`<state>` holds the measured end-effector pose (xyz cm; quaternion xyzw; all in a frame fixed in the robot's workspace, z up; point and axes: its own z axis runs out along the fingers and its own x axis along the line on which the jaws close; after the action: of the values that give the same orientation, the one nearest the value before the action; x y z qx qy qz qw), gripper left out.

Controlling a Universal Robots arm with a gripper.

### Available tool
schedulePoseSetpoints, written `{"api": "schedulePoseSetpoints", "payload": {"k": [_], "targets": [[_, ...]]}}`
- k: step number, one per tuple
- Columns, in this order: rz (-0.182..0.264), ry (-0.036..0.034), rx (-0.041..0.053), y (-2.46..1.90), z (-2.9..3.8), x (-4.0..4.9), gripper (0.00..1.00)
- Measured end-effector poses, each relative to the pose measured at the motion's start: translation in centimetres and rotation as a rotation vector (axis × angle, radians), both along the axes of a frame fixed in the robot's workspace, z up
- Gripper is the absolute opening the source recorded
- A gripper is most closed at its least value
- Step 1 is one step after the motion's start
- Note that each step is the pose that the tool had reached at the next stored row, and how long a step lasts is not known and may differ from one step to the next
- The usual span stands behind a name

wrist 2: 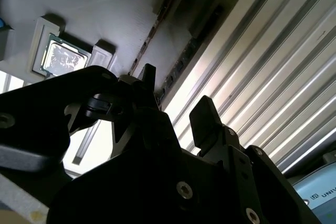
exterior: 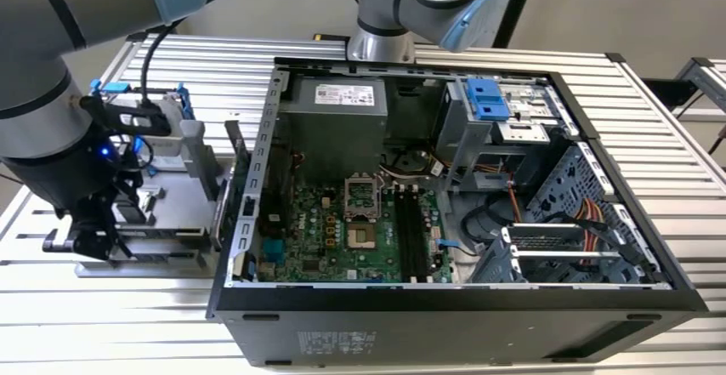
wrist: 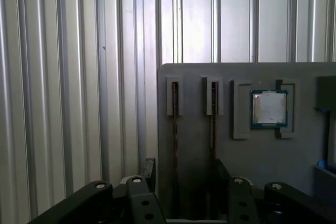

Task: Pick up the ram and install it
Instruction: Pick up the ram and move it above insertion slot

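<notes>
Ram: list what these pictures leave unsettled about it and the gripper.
- First wrist view: the ram sticks stand edge-on in the tray; faces hidden, lower ends behind the gripper, so contact is unclear.
- Exterior view: the arm blocks the left ends of the tray's slots.
- Exterior view: the motherboard slots are too small to judge their latches.

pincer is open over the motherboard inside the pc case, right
No: the open pincer is over the grey parts tray, beside the PC case, not over the motherboard; the first wrist view shows it.
</notes>
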<state>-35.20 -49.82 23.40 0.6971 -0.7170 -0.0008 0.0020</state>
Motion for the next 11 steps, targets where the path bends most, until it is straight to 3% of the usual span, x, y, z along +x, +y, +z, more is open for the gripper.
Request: {"api": "schedulePoseSetpoints", "payload": {"k": [11], "targets": [[0.000,0.0001,-0.0001,-0.26,-0.17,-0.01,1.00]]}}
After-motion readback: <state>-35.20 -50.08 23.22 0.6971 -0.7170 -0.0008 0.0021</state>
